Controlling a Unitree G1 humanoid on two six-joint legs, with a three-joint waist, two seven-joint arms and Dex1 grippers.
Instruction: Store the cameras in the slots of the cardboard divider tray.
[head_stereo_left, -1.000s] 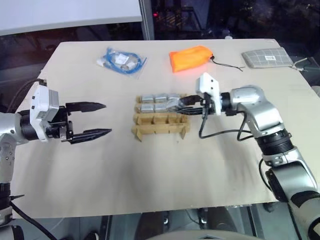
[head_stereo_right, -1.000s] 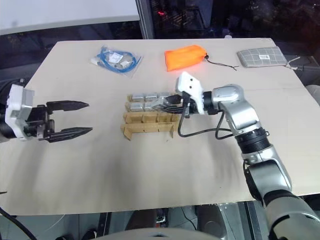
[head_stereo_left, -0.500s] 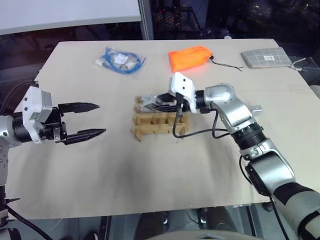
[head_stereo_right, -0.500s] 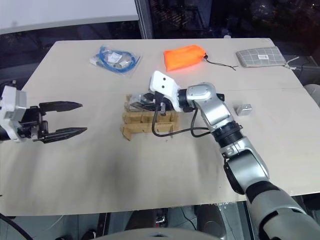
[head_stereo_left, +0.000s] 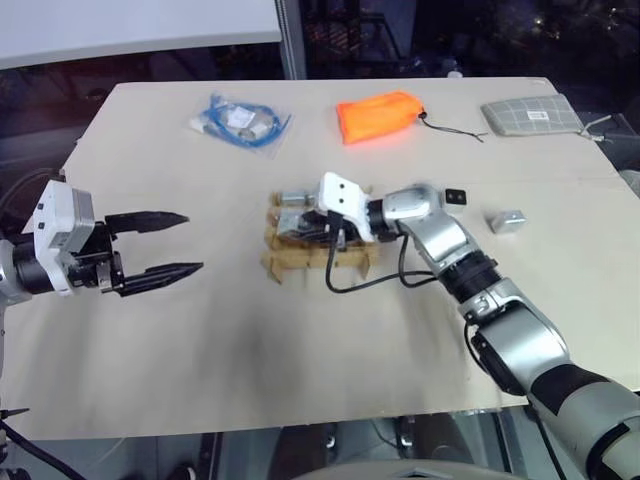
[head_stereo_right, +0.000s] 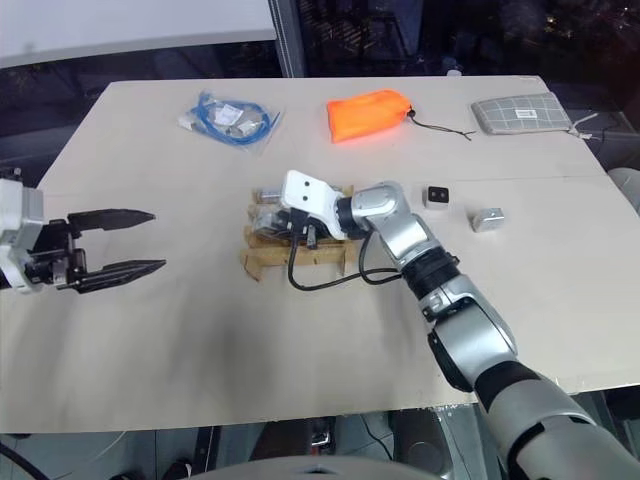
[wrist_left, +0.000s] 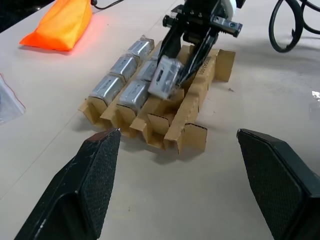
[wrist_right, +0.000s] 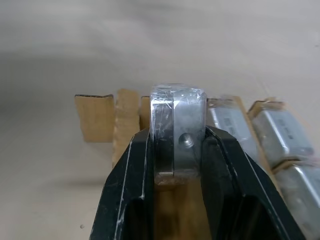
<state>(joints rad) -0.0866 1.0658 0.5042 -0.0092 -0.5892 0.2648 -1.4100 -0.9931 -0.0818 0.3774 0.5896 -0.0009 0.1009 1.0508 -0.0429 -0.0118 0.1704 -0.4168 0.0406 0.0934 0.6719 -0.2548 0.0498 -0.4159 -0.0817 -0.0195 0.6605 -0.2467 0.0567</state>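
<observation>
Gripping a silver camera (wrist_right: 178, 132) between clenched jaws, the right gripper (wrist_left: 182, 65) hovers over the cardboard divider tray (wrist_left: 192, 132), perhaps touching it; left gripper (head_stereo_left: 178, 243) hangs wide open, empty.

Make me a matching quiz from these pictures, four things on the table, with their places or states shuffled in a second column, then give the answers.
1. orange pouch
2. blue cable bag
3. right gripper
4. left gripper

A. open, holding nothing
B. far edge, toward the robot's left
C. shut on a camera over the cardboard tray
D. far edge, near the middle

Pairs: 1-D, 2-B, 3-C, 4-A
</observation>
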